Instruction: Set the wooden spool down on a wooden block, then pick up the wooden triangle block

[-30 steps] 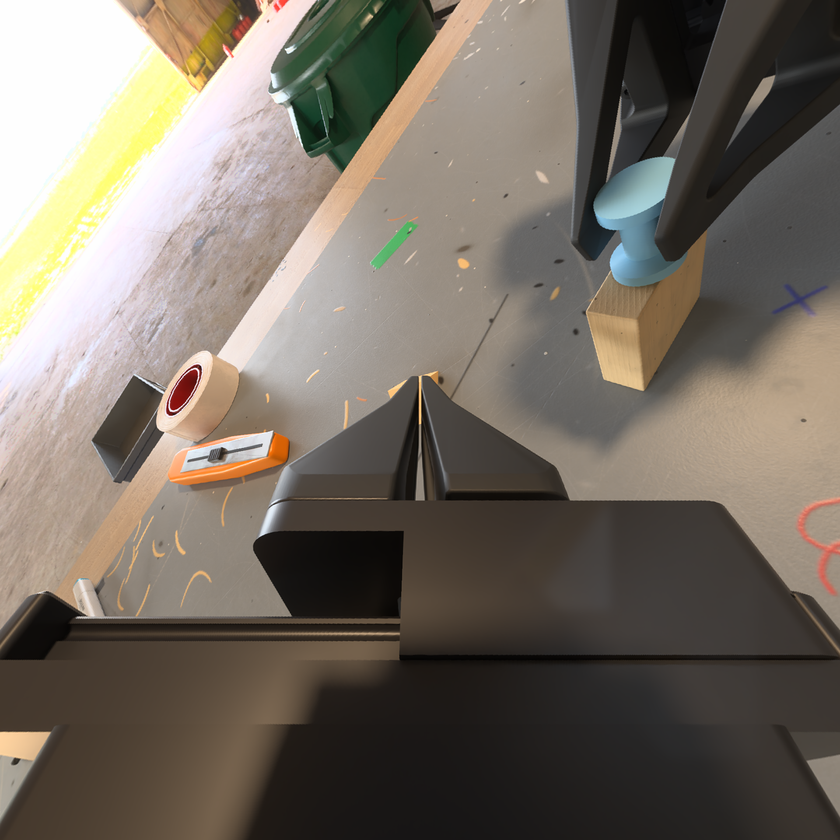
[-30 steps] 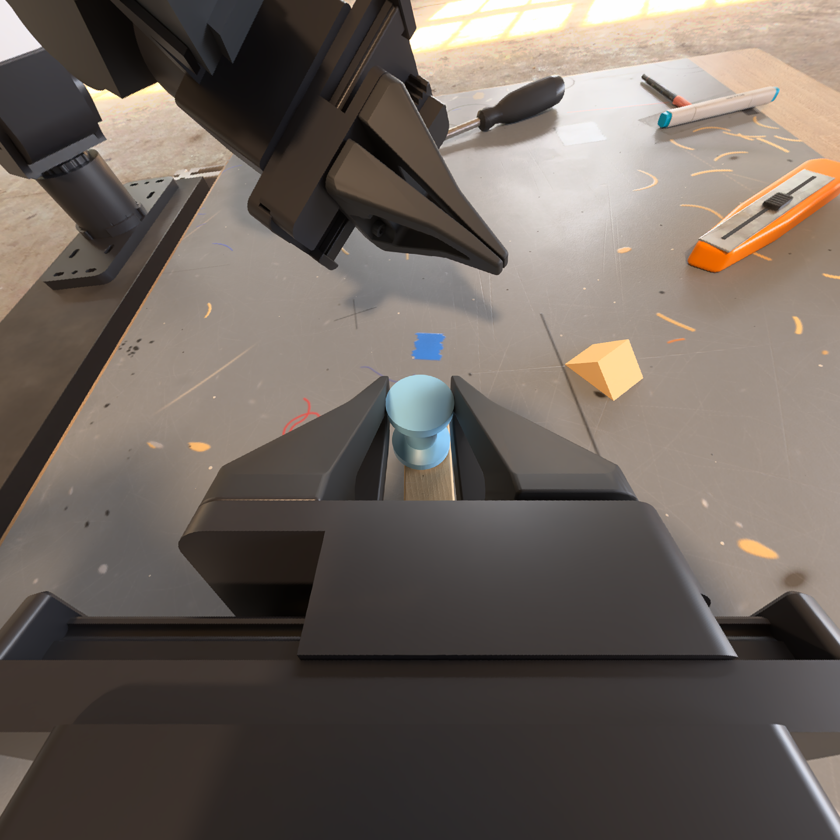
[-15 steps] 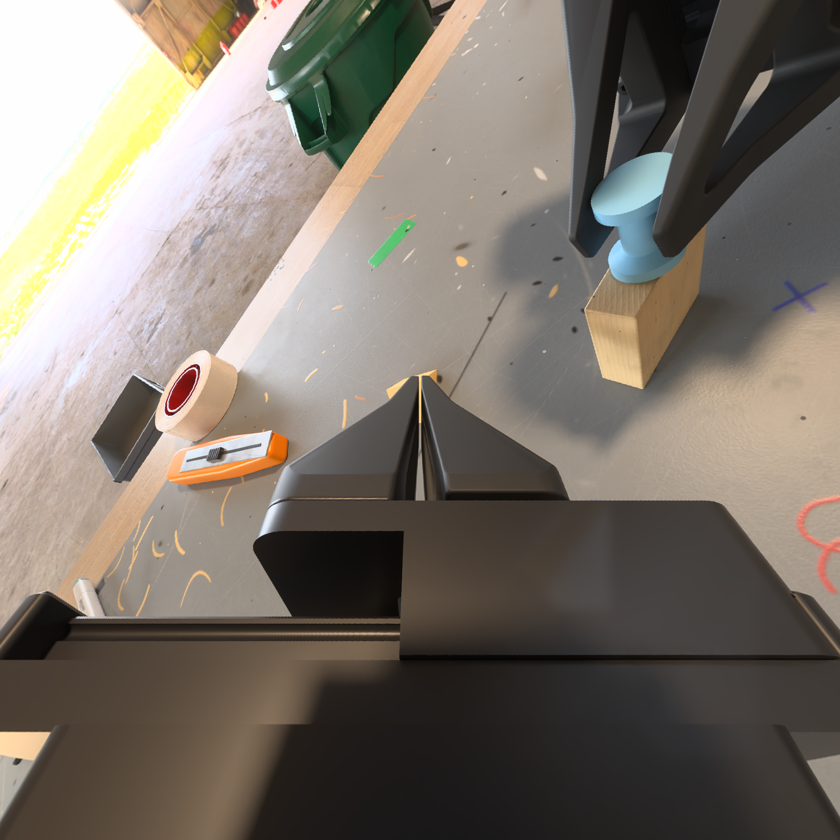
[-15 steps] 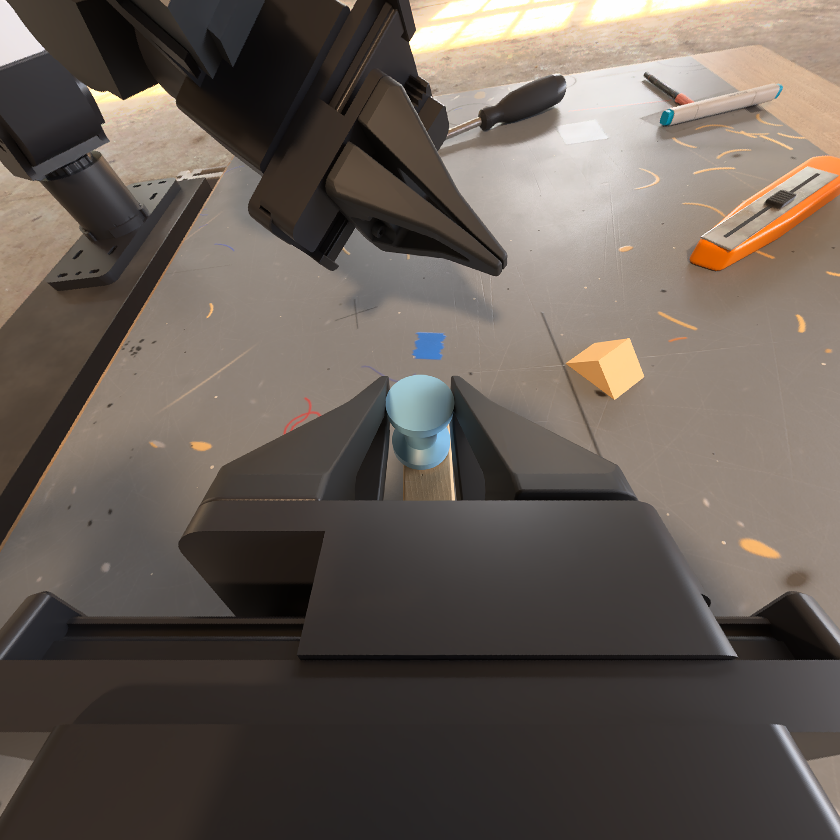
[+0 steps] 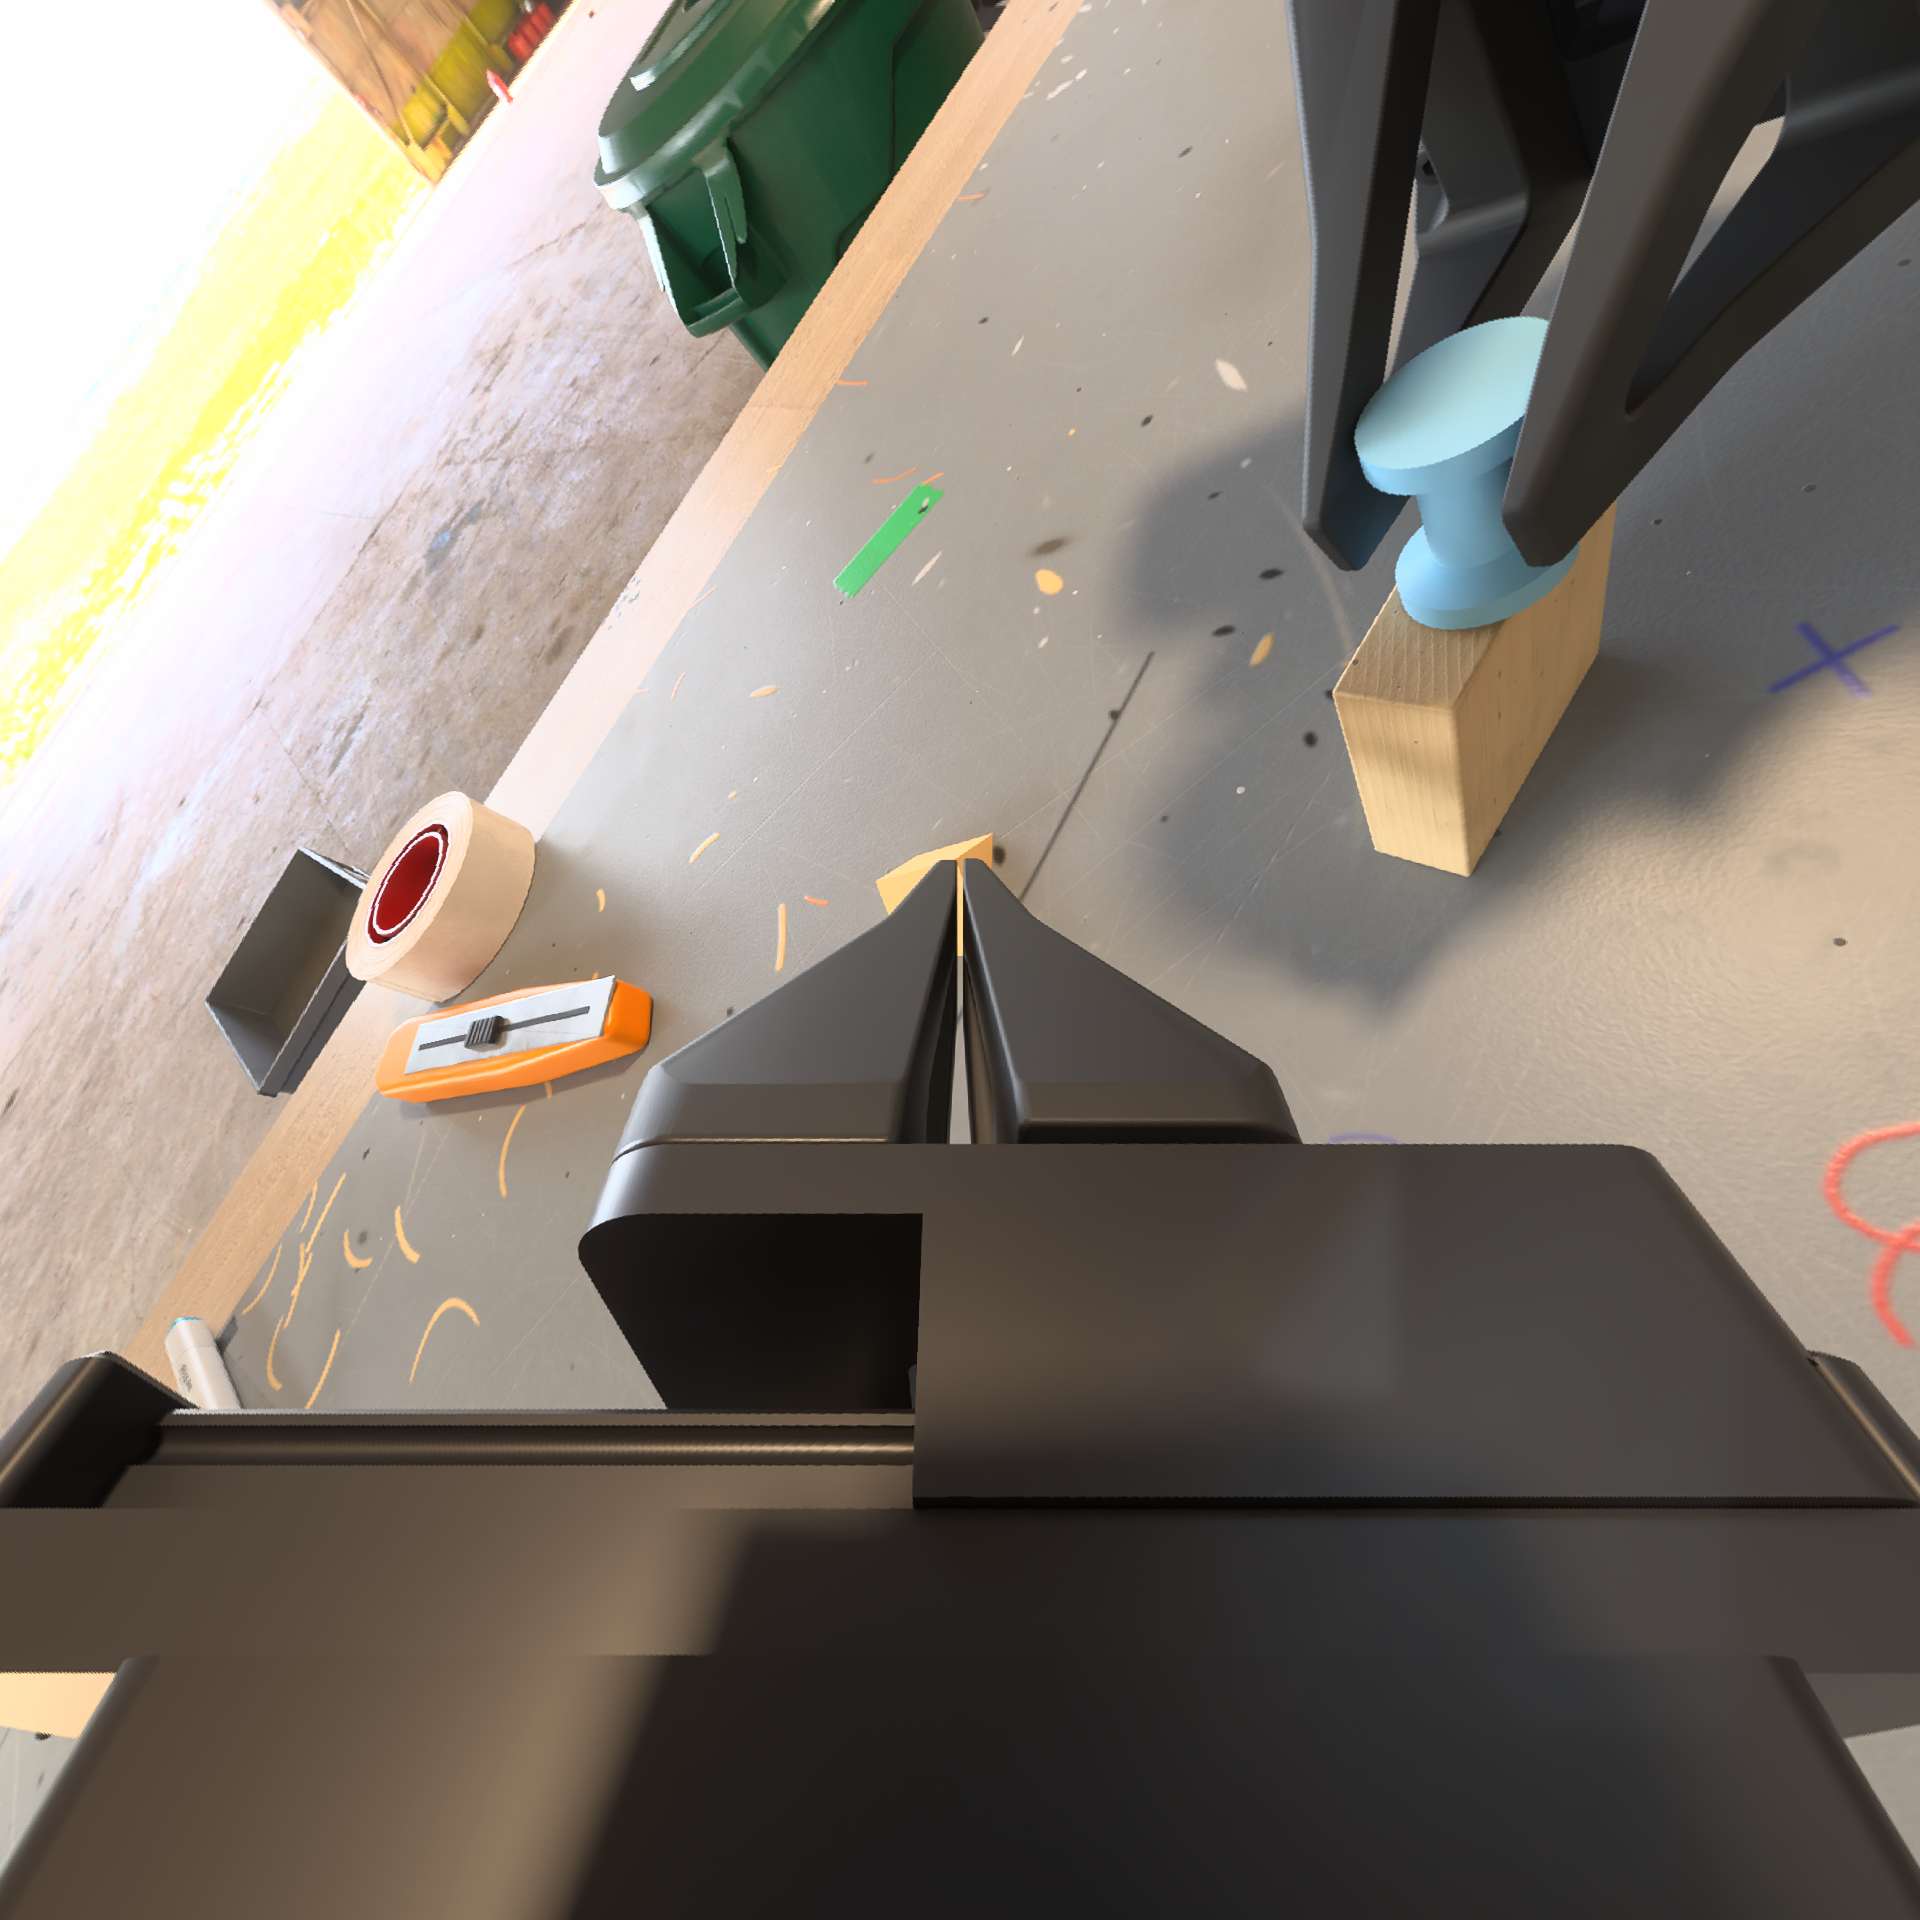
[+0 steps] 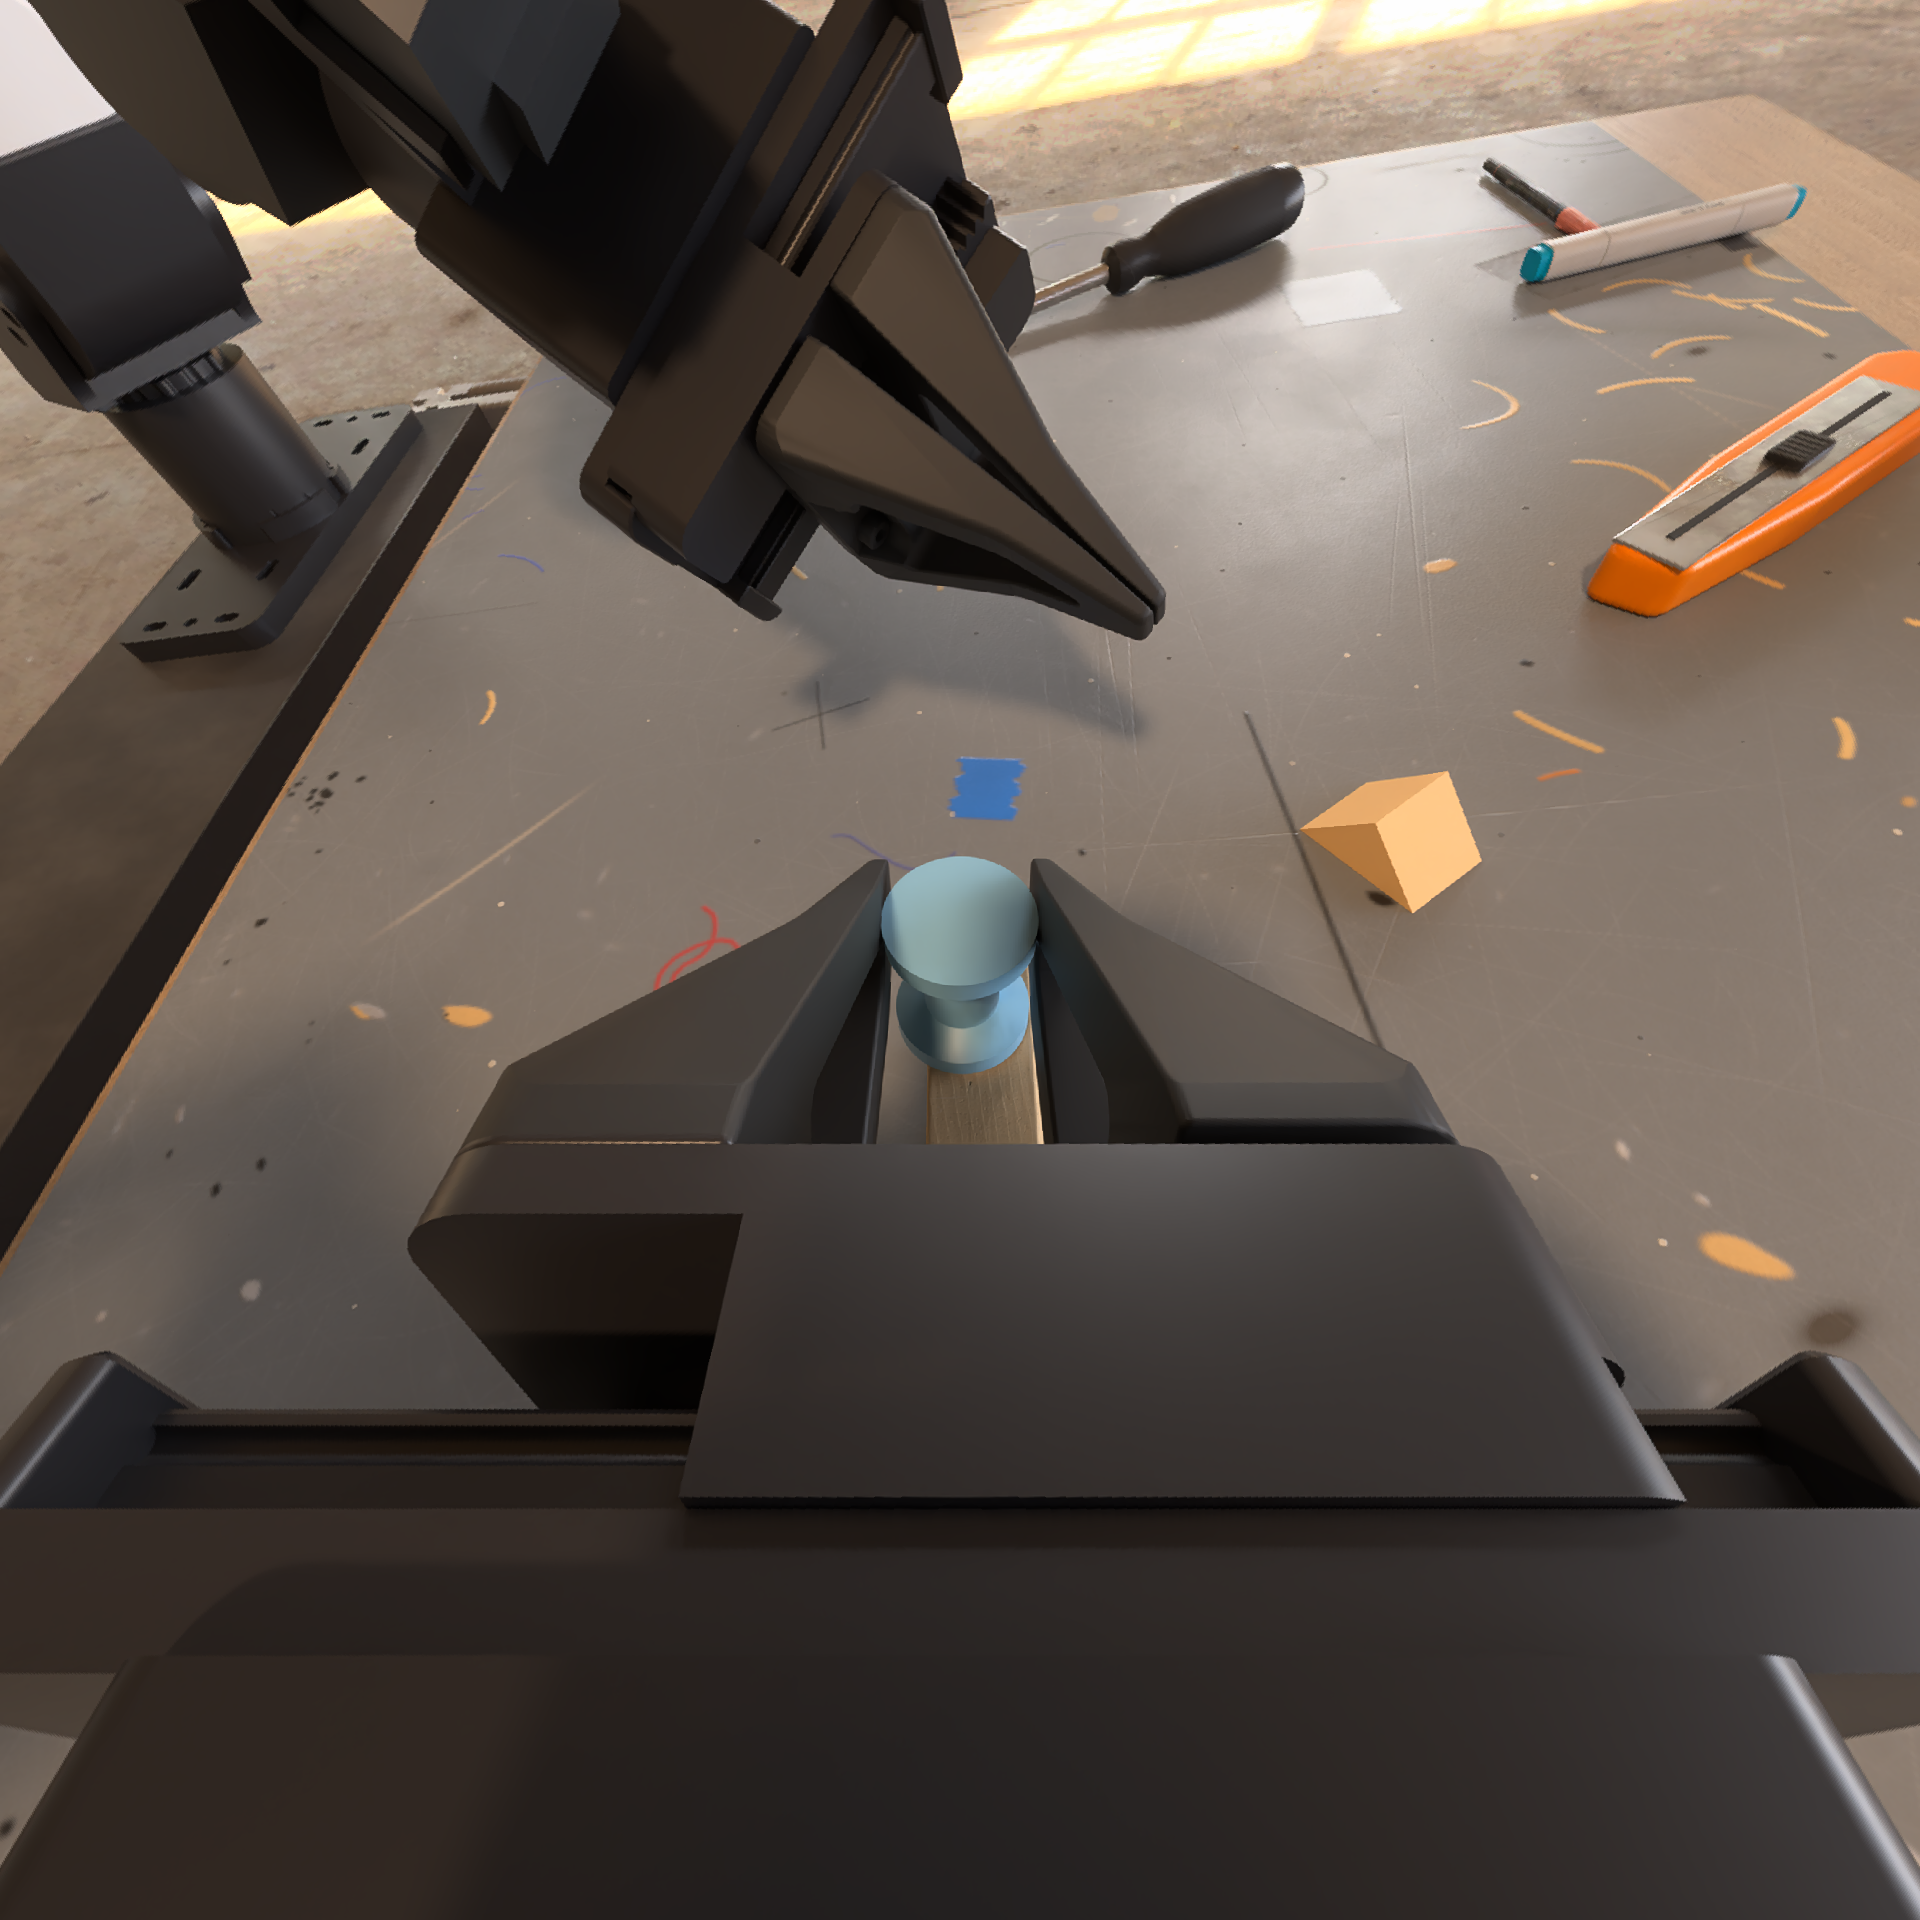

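Note:
My right gripper [image 6: 961, 868] is shut on the blue wooden spool [image 6: 956, 925], which stands upright with its lower flange on a pale wooden block [image 6: 982, 1107]. The left wrist view shows the same spool [image 5: 1444, 457] on the block [image 5: 1455, 748], between the right gripper's fingers [image 5: 1449, 551]. My left gripper [image 5: 958, 883] is shut and empty above the table. The orange wooden triangle block [image 5: 935, 868] peeks out just beyond its tips. It lies alone on the table [image 6: 1397, 836], to the right of the left gripper [image 6: 1143, 613].
An orange utility knife [image 5: 520, 1039] and a tape roll [image 5: 442, 894] lie near the table's wooden edge [image 5: 831, 343]. A screwdriver [image 6: 1195, 229] and markers [image 6: 1662, 229] lie at the far end. A green bin [image 5: 769, 156] stands on the floor.
Almost nothing differs. The right gripper still holds the spool on the block, and the left gripper stays shut in the same place.

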